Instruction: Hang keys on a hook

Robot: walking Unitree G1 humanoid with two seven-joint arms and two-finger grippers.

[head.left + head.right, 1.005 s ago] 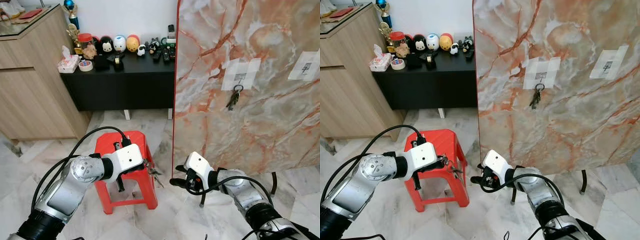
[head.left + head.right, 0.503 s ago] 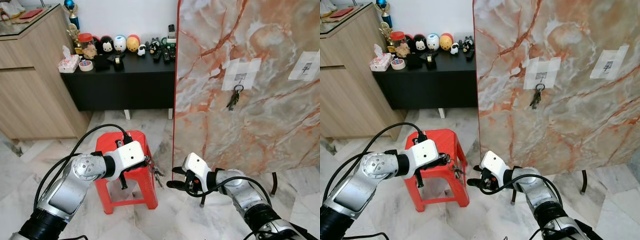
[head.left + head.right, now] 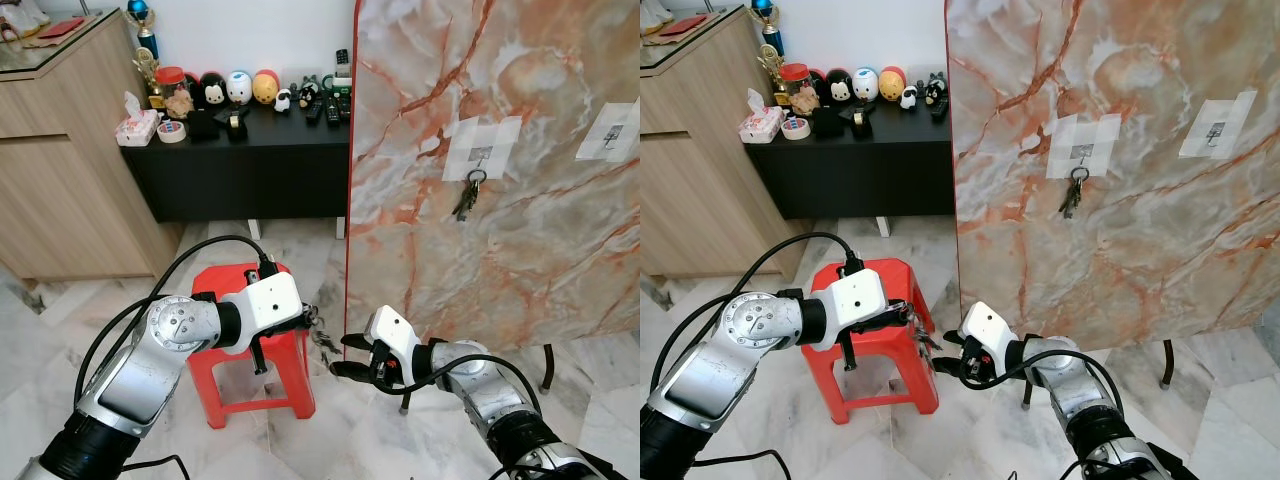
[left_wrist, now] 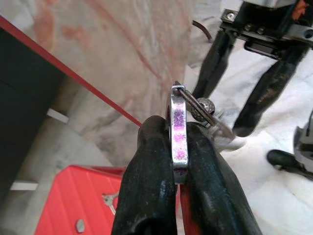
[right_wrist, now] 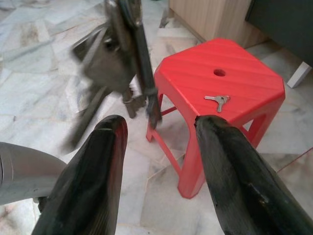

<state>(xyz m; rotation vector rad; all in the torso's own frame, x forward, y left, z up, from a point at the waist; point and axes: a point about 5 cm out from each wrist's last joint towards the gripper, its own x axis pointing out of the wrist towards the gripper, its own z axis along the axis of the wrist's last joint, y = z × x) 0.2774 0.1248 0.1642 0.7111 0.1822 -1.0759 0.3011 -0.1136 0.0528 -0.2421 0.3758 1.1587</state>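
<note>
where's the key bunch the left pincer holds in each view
Left eye: key bunch off the red stool's right edge.
Right eye: key bunch, same spot.
Left wrist: key bunch clamped between fingers.
Right wrist: blurred key bunch, left of the stool.
Shared landmark: red stool.

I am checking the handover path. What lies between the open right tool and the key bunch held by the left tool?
Nothing: in the right wrist view the key bunch hangs just beyond the right tool, with bare floor behind.
</note>
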